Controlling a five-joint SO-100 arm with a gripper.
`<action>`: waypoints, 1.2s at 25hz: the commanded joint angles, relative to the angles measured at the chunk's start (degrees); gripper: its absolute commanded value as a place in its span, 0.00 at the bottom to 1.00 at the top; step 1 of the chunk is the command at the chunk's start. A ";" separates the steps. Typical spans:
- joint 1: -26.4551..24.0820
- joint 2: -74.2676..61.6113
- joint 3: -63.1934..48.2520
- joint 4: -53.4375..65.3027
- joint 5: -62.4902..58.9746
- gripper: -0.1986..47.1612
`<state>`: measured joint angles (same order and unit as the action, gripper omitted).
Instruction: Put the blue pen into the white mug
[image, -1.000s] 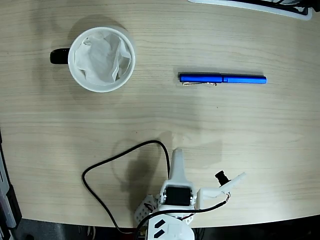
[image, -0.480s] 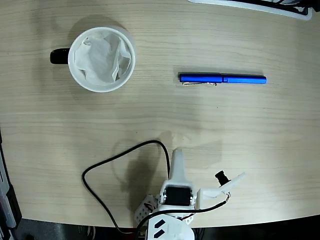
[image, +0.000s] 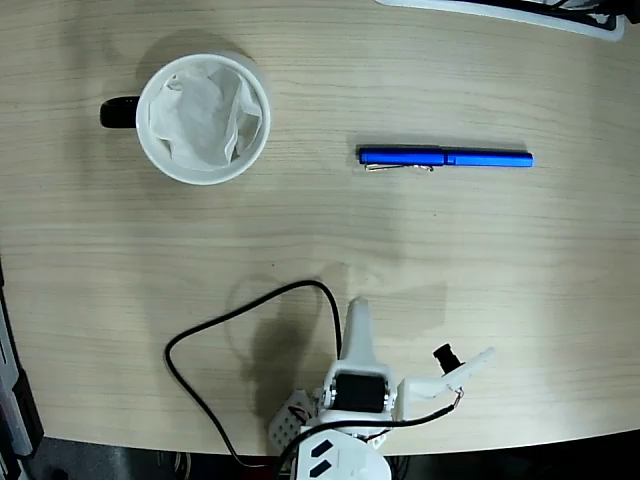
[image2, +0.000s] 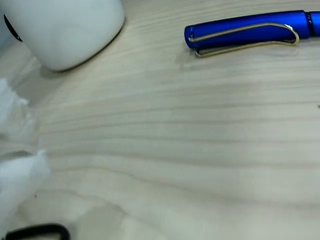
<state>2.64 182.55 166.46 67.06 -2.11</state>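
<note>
**Pen and mug on a wooden table, arm at the near edge**

On the pale wood-grain table (image: 320, 250), seen from the fixed overhead view, the blue pen (image: 445, 157) lies flat and horizontal in the upper right of centre. Its capped end points toward the left of the frame, and its thin metal clip sits along the lower side of the cap. Nothing touches the pen.

In the upper left of the same view stands the white mug (image: 203, 118), upright, its round mouth facing the camera. Crumpled white tissue (image: 205, 112) lines the inside. A black handle (image: 118, 112) sticks out from the mug's left side. Mug and pen are well apart, with bare table between them.

At the bottom centre of the frame sits the white arm. Its gripper (image: 410, 350) is low over the table near the bottom edge, far from both objects. One finger (image: 356, 325) points straight up the frame; the wrist camera's mount angles off to the right. A black cable (image: 215, 330) loops over the table to the left of the arm.

In the wrist view, the pen's capped end (image2: 250, 30) and gold-toned clip fill the upper right, and the mug's white wall (image2: 65, 30) fills the upper left. A blurred white shape occupies the lower left edge; I cannot tell what it is.
</note>
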 joint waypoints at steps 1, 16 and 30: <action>1.32 -5.89 -7.82 -2.46 -0.18 0.00; 5.89 -54.93 -47.81 -1.32 -0.18 0.00; 7.38 -97.38 -81.83 10.81 -3.78 0.01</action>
<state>8.79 88.59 89.65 76.73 -3.16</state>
